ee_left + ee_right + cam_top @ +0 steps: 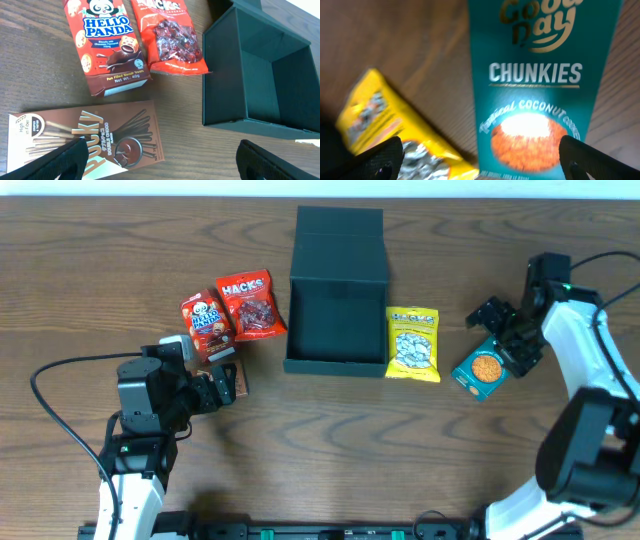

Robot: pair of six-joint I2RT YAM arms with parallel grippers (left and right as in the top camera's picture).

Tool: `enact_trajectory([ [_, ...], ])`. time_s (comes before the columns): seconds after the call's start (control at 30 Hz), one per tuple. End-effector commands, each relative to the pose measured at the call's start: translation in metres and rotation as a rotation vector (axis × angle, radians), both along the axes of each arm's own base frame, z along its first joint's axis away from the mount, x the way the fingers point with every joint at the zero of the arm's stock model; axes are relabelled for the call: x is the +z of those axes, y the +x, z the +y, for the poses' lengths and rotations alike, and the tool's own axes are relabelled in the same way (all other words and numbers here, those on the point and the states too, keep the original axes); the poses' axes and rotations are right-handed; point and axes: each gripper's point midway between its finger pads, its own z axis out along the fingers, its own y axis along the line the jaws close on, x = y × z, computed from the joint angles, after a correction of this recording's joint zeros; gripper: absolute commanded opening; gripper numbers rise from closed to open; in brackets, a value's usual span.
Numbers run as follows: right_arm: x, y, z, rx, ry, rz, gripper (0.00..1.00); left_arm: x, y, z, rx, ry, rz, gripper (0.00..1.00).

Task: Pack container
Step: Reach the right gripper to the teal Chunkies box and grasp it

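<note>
At the near-left of the bench point(300, 465), the left fingers point(62, 161) are spread wide and empty above the Pocky box point(95, 132). One tip is over the box face and the other is past its end, on the container's side. Beyond the box lie the Hello Panda pack point(107, 45) and the Hacks bag point(172, 40).

The right fingers point(382, 156) are equally wide and hold nothing. They straddle the Chunkies box point(540, 85).

The container point(337, 310) sits mid-bench between the two groups of snacks, with its lid flipped back and apparently nothing inside.

Picking seems to be the step in hand. Each arm should probably centre on one pack, with both tips clear of its edges, before descending.
</note>
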Motion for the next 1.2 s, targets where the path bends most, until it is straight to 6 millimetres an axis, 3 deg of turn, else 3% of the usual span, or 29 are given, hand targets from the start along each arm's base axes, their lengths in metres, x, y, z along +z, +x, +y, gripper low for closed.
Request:
enact_trajectory([
  [0.0,-0.012,0.000,-0.013,-0.050,-0.018,0.034,0.99,0.009,0.004,-0.001,-0.003,-0.007,-0.018,0.96],
  [0.13,-0.025,-0.008,-0.017,-0.084,-0.013,0.089,0.99,0.009,0.004,-0.001,-0.003,-0.007,-0.018,0.95],
  [0.47,-0.021,-0.044,-0.022,-0.136,-0.059,0.235,0.99,0.009,0.004,-0.001,-0.002,-0.006,-0.018,0.96],
  [0.83,-0.035,-0.039,-0.032,-0.060,-0.117,0.223,0.99,0.009,0.004,-0.001,-0.002,-0.006,-0.018,0.96],
  [0.97,-0.038,-0.029,-0.035,0.057,-0.139,0.181,0.99,0.009,0.004,-0.001,-0.002,-0.006,-0.020,0.95],
  [1.17,-0.049,-0.024,-0.030,0.095,-0.110,0.163,0.99,0.009,0.004,-0.001,-0.003,-0.006,-0.019,0.96],
])
